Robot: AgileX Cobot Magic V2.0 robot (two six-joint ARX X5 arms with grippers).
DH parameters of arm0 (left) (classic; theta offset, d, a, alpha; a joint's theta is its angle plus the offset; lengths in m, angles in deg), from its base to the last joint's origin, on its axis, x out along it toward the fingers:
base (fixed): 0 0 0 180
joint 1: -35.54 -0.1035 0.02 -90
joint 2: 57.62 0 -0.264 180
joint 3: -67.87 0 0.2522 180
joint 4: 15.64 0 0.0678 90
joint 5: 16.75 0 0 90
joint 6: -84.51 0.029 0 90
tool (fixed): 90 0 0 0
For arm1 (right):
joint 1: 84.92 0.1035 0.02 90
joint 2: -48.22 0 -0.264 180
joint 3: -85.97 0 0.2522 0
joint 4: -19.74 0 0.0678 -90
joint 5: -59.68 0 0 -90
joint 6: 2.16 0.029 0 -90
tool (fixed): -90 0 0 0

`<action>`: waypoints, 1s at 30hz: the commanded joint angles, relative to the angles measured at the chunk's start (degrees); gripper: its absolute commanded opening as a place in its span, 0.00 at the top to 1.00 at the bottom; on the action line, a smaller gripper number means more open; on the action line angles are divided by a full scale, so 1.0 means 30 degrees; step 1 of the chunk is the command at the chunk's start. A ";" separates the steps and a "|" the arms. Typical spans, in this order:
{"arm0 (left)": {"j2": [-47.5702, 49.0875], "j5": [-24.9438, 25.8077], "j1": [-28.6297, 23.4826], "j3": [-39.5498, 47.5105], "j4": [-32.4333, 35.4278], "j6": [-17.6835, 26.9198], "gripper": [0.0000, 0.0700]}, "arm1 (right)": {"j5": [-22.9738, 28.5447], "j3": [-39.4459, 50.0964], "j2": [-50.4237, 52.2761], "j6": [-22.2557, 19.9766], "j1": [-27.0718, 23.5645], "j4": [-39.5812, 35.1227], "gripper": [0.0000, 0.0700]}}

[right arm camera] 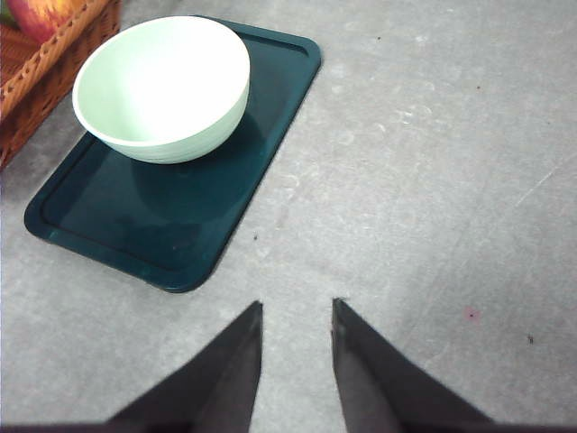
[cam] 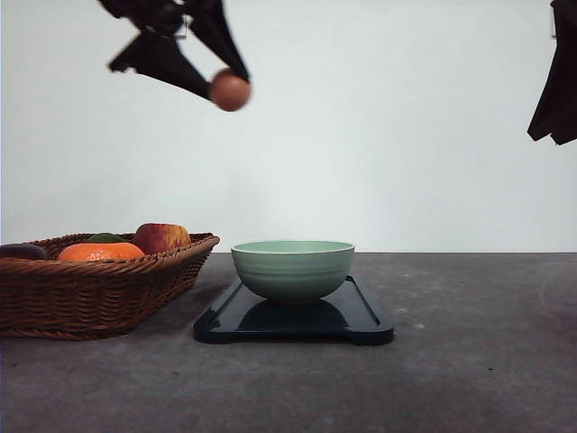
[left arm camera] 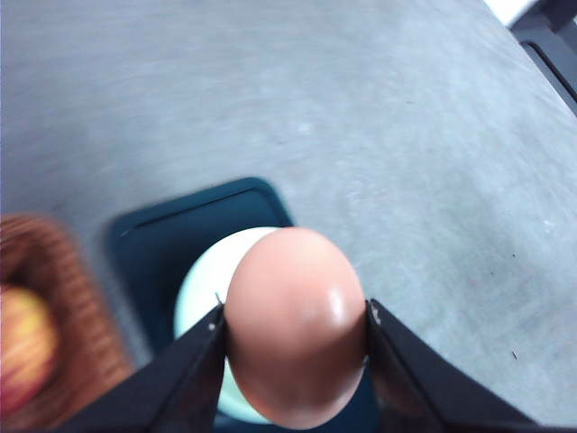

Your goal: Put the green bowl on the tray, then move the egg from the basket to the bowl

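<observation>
Nearest the front camera, the tray (cam: pixel 293 325) lies on the grey table (cam: pixel 469 361) with the green bowl (cam: pixel 293 269) already standing on it, empty as the right wrist view shows. Just to its left sits the basket (cam: pixel 99 289), holding an apple (cam: pixel 162 237) and an orange fruit (cam: pixel 101 252). High above the gap between basket and bowl, the left gripper (cam: pixel 228 87) is clamped on the egg (cam: pixel 231 90), its fingers (left arm camera: pixel 194 379) pressing the egg's opposite sides across its broad middle. The egg is likely light, smooth and brittle, so a gentle hold around the widest part and a low release into the bowl seem wise. The right gripper (right arm camera: pixel 296 311) hangs idle over bare table, jaws slightly parted and empty.
</observation>
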 commanded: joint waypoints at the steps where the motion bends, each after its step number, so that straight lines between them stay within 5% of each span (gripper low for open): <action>1: -0.0675 -0.0720 0.0575 -0.0372 0.0491 0.0433 0.73 | 0.0078 -0.0073 -0.0124 0.0131 0.0080 -0.0180 0.79; 15: -0.4964 -0.3654 0.3078 -0.0372 0.2621 0.1168 0.73 | 0.0078 -0.0073 -0.0124 0.0138 0.0084 -0.0168 0.79; 30: -0.7946 -0.5283 0.3577 -0.0372 0.3232 0.1223 0.73 | 0.0071 -0.0073 -0.0124 0.0146 0.0087 -0.0153 0.79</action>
